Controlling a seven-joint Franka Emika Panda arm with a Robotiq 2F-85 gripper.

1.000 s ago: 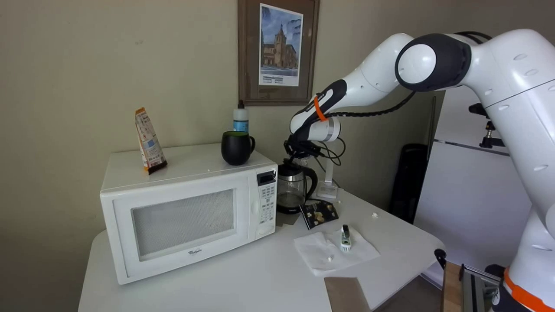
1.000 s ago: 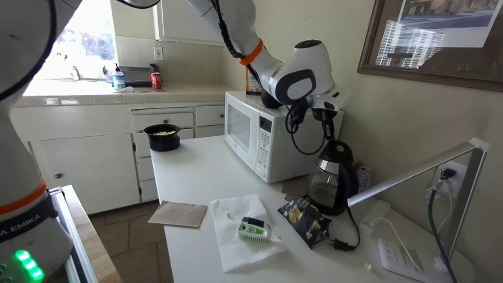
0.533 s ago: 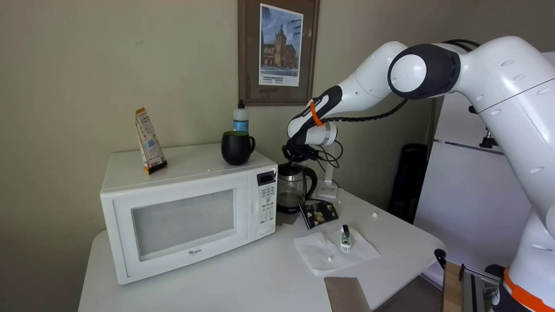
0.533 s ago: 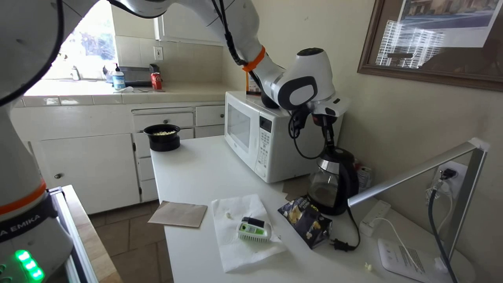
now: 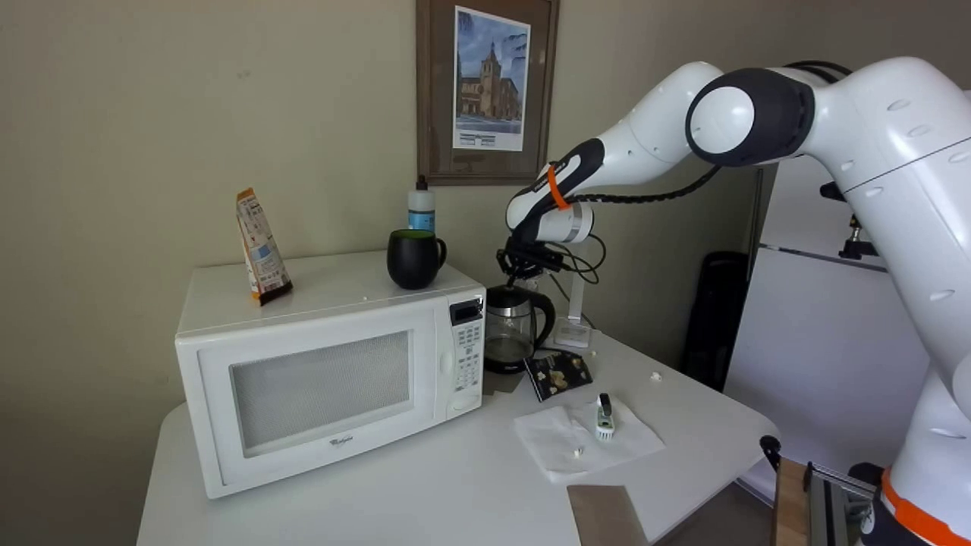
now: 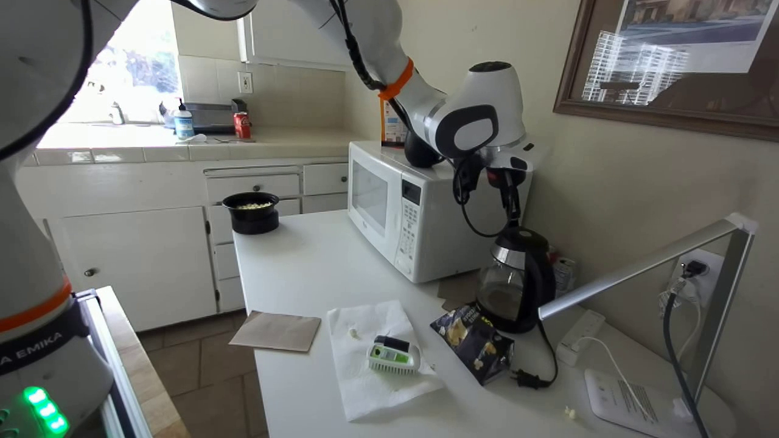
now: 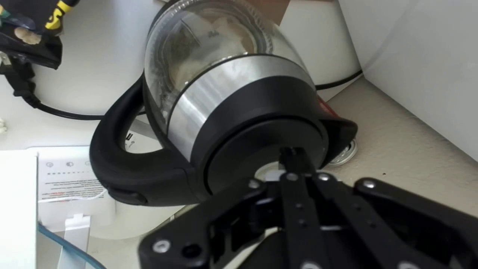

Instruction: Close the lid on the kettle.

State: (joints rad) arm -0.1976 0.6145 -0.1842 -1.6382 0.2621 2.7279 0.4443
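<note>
The kettle (image 6: 505, 283) stands upright on the table beside the microwave, with a glass body, silver band and black handle. It also shows in an exterior view (image 5: 510, 334) and in the wrist view (image 7: 220, 99). Its round black lid (image 7: 254, 145) lies down flat within the black rim; it also shows in an exterior view (image 6: 522, 238). My gripper (image 7: 293, 152) is shut, fingertips together, holding nothing. It points down at the lid from above, in both exterior views (image 5: 510, 281) (image 6: 514, 221). I cannot tell whether the fingertips touch the lid.
The white microwave (image 5: 326, 379) stands close beside the kettle. A black snack bag (image 6: 475, 344) and the power cord (image 6: 551, 359) lie in front of it. A lamp (image 6: 657, 261) stands near the handle. A brush (image 6: 394, 354) rests on a paper towel (image 6: 365, 395).
One second ago the lid stood slightly raised under my fingers. By half a second ago it had gone down flat as my gripper lowered. Since then my gripper has risen slightly.
</note>
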